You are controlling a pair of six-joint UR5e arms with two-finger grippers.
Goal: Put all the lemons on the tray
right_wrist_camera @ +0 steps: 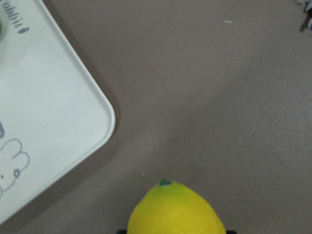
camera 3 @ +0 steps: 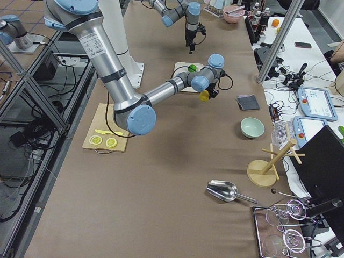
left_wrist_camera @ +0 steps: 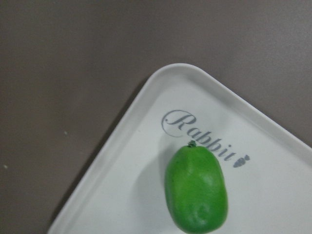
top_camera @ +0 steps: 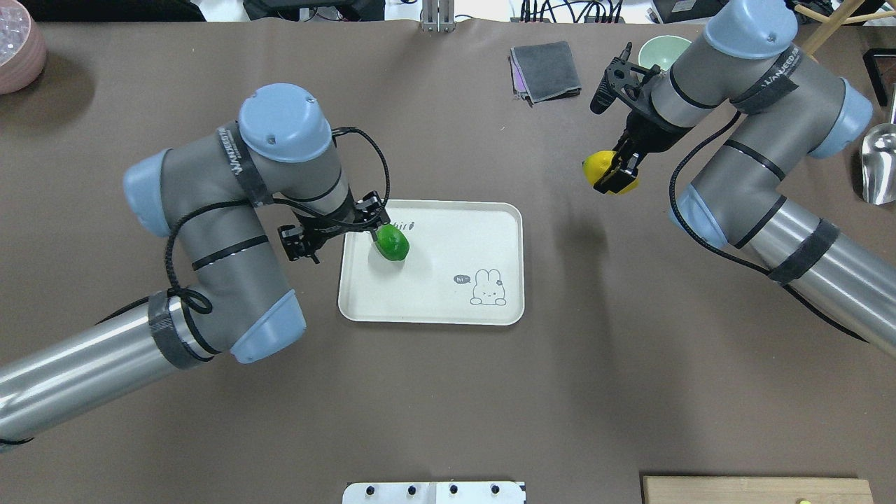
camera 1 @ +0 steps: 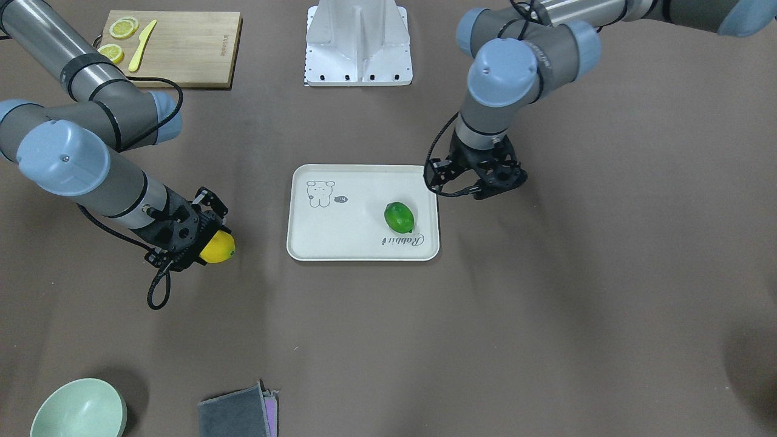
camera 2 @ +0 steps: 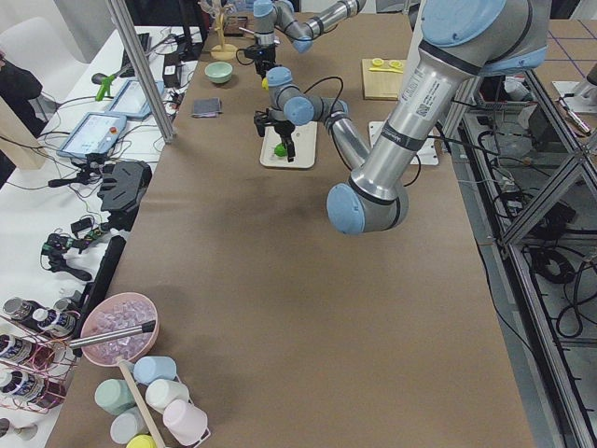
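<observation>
The green lemon [camera 1: 399, 217] lies on the cream tray [camera 1: 340, 243], next to the "Rabbit" script; the left wrist view shows it resting free [left_wrist_camera: 196, 190] on the tray [left_wrist_camera: 122, 195]. My left gripper [camera 1: 479, 182] hovers at the tray's edge beside it [top_camera: 364, 227], open and empty. My right gripper [camera 1: 212, 240] is shut on the yellow lemon [camera 1: 218, 247] and holds it above the table, off to the side of the tray [top_camera: 448, 238]. The right wrist view shows the yellow lemon [right_wrist_camera: 175, 209] with the tray corner [right_wrist_camera: 48, 107] a short way off.
A wooden cutting board [camera 1: 182, 48] with lemon slices and a yellow knife lies near the robot base [camera 1: 358, 45]. A pale green bowl [camera 1: 79, 409] and a folded grey cloth [camera 1: 240, 416] sit at the far edge. A metal scoop [top_camera: 878, 164] lies at the right.
</observation>
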